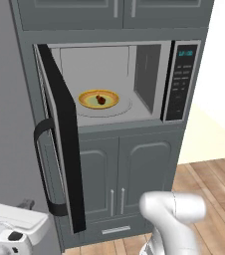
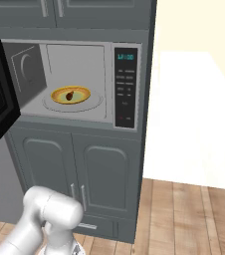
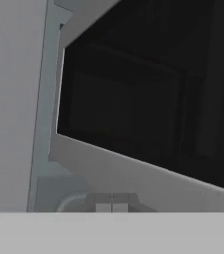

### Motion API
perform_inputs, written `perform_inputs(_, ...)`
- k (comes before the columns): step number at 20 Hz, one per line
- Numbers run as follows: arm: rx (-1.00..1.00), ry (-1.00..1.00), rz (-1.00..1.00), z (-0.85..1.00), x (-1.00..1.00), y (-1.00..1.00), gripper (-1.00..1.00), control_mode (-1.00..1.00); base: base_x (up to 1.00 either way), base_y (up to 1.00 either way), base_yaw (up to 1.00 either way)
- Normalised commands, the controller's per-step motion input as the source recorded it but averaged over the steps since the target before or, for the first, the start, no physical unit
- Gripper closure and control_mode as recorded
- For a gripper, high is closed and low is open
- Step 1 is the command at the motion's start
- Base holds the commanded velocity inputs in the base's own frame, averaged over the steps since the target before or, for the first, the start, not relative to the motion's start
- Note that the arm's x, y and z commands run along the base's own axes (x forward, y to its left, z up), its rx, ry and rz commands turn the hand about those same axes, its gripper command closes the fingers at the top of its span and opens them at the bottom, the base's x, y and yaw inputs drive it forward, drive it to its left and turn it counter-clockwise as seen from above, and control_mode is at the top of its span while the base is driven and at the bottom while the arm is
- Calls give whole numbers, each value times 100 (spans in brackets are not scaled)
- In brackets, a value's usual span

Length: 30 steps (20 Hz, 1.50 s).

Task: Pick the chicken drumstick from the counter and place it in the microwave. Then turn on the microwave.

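Your chicken drumstick (image 1: 100, 99) sits on the yellow plate (image 1: 88, 101) inside the microwave (image 1: 157, 74), its door (image 1: 59, 129) hanging wide open. Your gripper (image 3: 112, 204), clenched and empty, faces the door's window; closing up and starting the oven remain.

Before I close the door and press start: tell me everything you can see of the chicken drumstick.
The chicken drumstick is a tiny brown-reddish lump, looking like cooked meat, lying flat on the middle of a yellow plate. That plate sits on the pale round turntable inside the microwave, whose black-windowed door stands swung open to the left. Only the plate touches the drumstick. Finer detail is too small to tell.
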Motion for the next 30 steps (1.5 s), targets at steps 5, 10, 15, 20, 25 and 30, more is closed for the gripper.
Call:
perform_inputs(5,-6,-1,-18,0,13,5,100,-100,0,0,0)
perform_inputs(10,-11,0,-20,0,1,0,100,-100,0,0,0)
perform_inputs(15,-12,0,-19,0,1,-5,100,-100,0,0,0)
perform_inputs(20,-9,0,-11,0,3,-22,100,-100,0,0,0)
perform_inputs(25,-2,0,-2,0,13,-28,100,-100,0,0,0)
perform_inputs(30,0,0,0,0,18,-31,100,-100,0,0,0)
